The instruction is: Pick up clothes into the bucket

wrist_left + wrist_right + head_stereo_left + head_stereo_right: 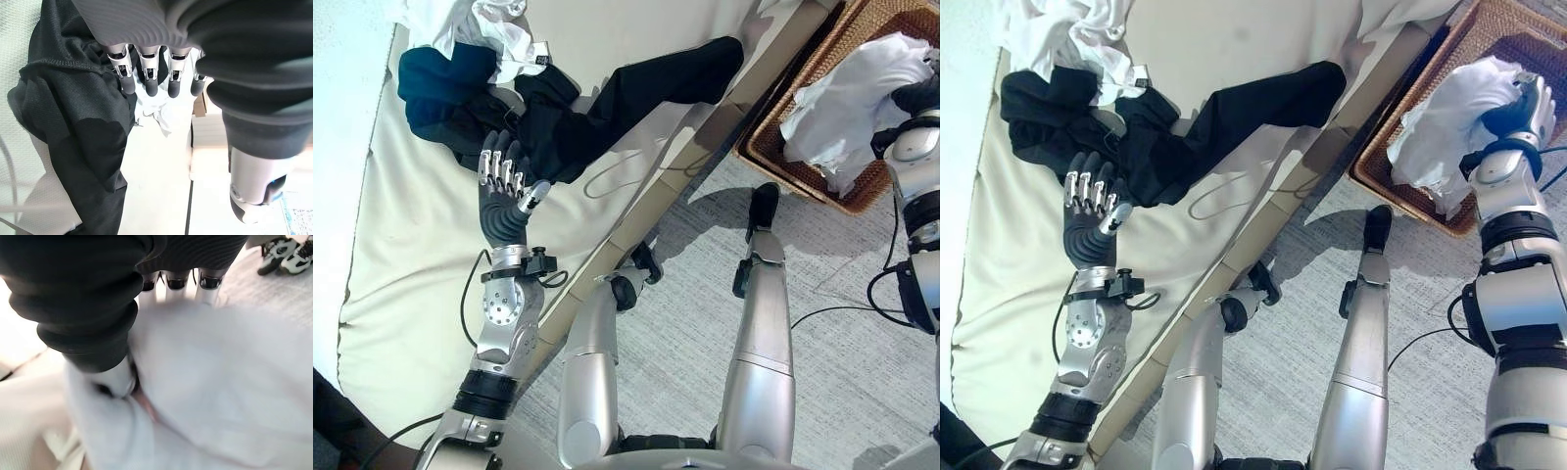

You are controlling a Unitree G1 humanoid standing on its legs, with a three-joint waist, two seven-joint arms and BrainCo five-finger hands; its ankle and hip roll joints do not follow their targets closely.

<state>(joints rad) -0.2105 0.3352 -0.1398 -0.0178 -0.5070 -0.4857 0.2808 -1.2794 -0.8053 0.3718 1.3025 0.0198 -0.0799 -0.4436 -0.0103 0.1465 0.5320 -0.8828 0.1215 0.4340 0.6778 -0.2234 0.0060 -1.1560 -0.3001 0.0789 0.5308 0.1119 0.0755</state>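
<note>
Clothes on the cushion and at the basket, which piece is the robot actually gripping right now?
The white garment over the wicker basket: the right hand is closed on it. The black garment and other white garment lie loose on the cushion; the left hand is open.

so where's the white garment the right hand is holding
In the eye views the white garment hangs over the wicker basket on the robot's right, on the floor beside the bed, gripped by the right hand.

bare cushion (431, 294) beside left hand (504, 186), black garment (607, 103) ahead
</note>
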